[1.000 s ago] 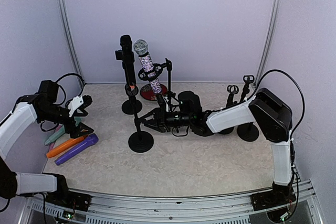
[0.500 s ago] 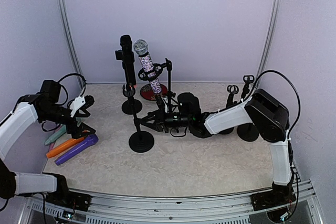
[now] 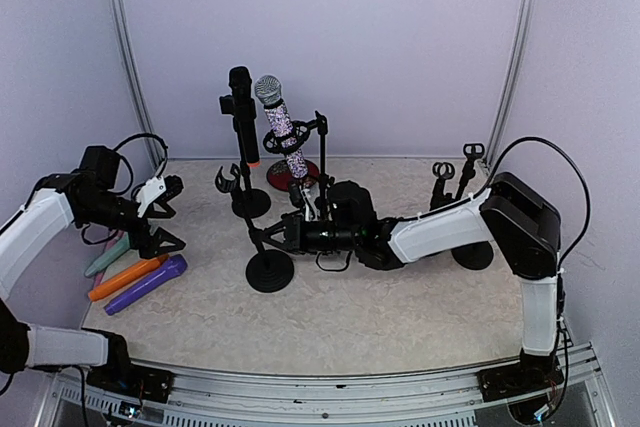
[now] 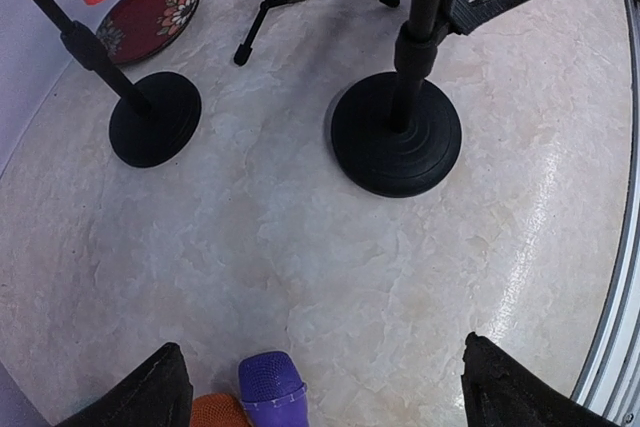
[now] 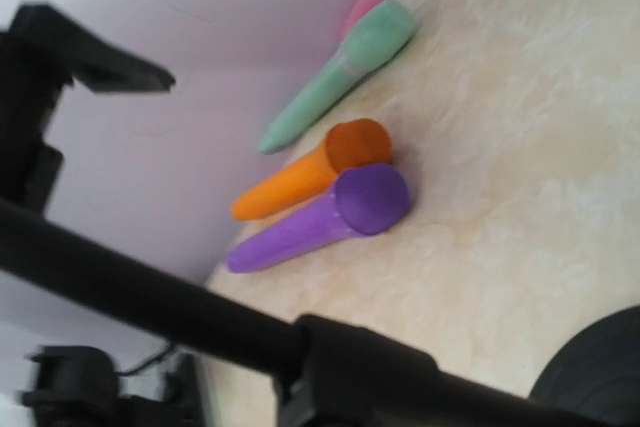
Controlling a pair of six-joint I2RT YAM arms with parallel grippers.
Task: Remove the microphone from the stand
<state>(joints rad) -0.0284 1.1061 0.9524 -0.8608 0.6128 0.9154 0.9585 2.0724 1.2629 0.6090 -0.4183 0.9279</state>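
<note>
Change from a second ago shows mid-frame in the overhead view. The right gripper (image 3: 268, 237) has slid left to the pole of the centre stand (image 3: 268, 270). That pole now leans left, and its empty clip (image 3: 226, 180) shows left of the black microphone's stand. The gripper's fingers clamp the pole. The left gripper (image 3: 172, 215), at the left of the frame, has lifted slightly. It hangs wide open with nothing in it, above the loose microphones.

Both mounted microphones stay at upper centre. The black microphone (image 3: 241, 107) stands upright in its round-base stand (image 3: 250, 203). The glittery microphone (image 3: 281, 134) tilts in the ring of a tripod stand (image 3: 321, 142).

Only the left wrist view shows the two round bases close up on the marbled tabletop (image 4: 300, 247). It also shows the red plate (image 4: 150, 19) unobstructed at upper left and the black microphone's orange end band. The right wrist view shows a pink microphone (image 5: 362, 7) tucked behind the green one, with the leaning pole a blurred dark bar along the bottom.

Counted:
- **Stands:** five, including two right-hand stands (image 3: 472, 252) with empty clips.
- **Mounted microphones:** two.
- **Loose microphones:** four at lower left: the green microphone (image 3: 103, 259), orange microphone (image 3: 125, 278), purple microphone (image 3: 150, 283) and the pink one.
</note>
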